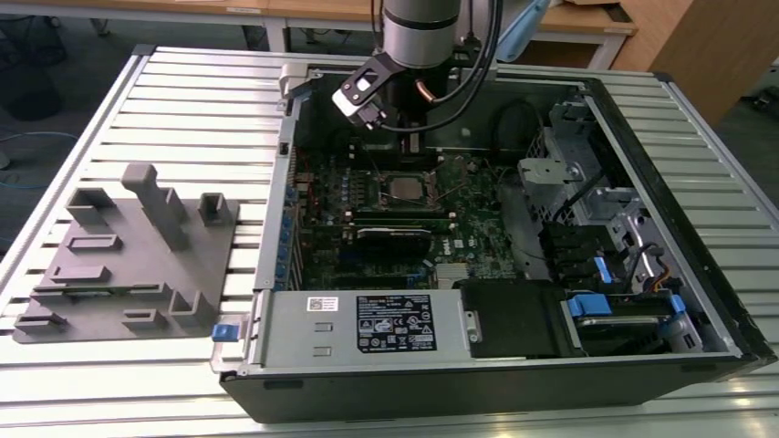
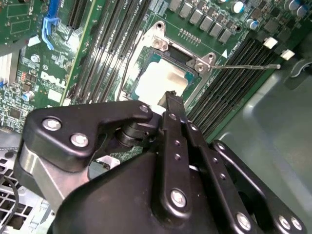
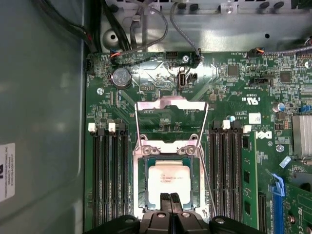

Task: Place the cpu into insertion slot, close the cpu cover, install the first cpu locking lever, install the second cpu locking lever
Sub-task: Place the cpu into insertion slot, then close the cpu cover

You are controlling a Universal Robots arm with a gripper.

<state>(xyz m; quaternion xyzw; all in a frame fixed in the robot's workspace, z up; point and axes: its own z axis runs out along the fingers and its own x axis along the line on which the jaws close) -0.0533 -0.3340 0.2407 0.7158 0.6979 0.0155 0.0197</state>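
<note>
Cpu [image 3: 168, 181] in insertion slot [image 3: 142, 195]; cpu cover [image 3: 170, 103] open

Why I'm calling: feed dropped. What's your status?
Hand shut, at silver-grey square cpu. Seated in dark silver-rimmed socket; silvery metal cover frame open. Nothing blocking.

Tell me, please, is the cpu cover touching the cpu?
Apart. In the first wrist view the cpu cover stands swung open on its hinge, its frame clear of the uncovered cpu.

Dull silvery metal cpu [image 3: 168, 178], glossy metal cpu cover [image 3: 170, 103].
</note>
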